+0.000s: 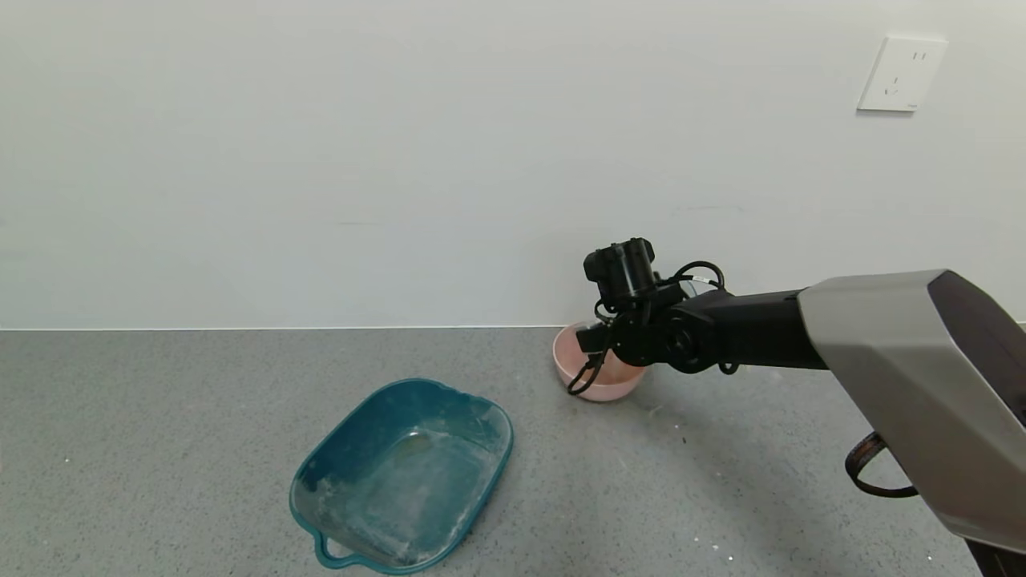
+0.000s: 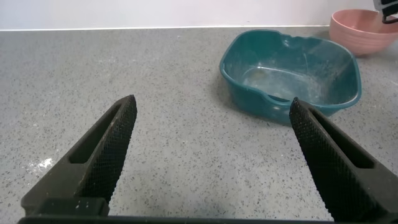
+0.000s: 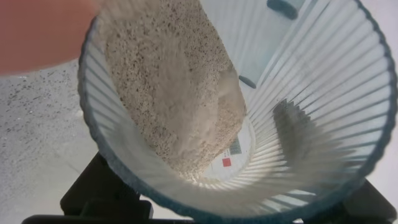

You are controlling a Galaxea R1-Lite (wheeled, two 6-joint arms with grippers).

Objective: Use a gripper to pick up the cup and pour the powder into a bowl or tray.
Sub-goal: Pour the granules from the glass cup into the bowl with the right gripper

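Cup tipped over pink bowl, powder sliding to the rim

R gripper (image 1: pixel 595 336) is closed on the cup (image 3: pixel 249 124) and holds it tilted above the pink bowl (image 1: pixel 565 361) by the wall, so the powder (image 3: pixel 174 93) runs down the ribbed side toward the lip & should land inside, not on the counter (image 1: pixel 160 417). Pour looks under way, most powder in the cup. L gripper (image 2: pixel 211 155) is parked well above the counter, jaws wide apart w/ nothing between, near the teal tray (image 2: pixel 348 93), prob. to keep clear of the pour
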